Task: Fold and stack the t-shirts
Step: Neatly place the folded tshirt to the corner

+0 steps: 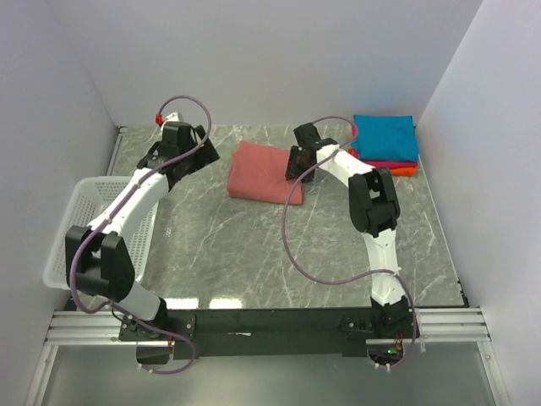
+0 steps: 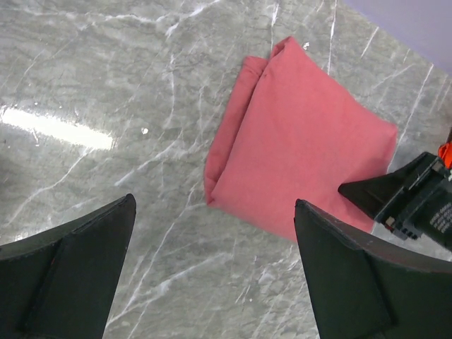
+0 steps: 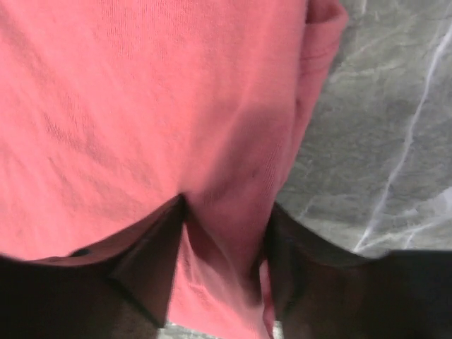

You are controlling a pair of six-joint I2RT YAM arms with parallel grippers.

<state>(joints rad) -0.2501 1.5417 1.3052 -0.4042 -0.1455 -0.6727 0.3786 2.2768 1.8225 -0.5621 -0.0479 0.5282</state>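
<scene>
Three tees look finished: the teal t-shirt (image 1: 385, 135) tops the magenta t-shirt (image 1: 380, 163) and orange t-shirt (image 1: 406, 172) in a flat stack at the far right corner of the surface (image 1: 237, 245). The salmon t-shirt (image 1: 260, 172) lies mid-surface, folded into a soft, puffy rectangle with rounded, layered edges. We judge that only moving it onto the stack is left. Our right hand (image 3: 226, 212) pinches a raised ridge of its matte knit cloth. Our left hand (image 2: 214, 205) hovers spread wide and empty over the glossy, veined grey stone.
</scene>
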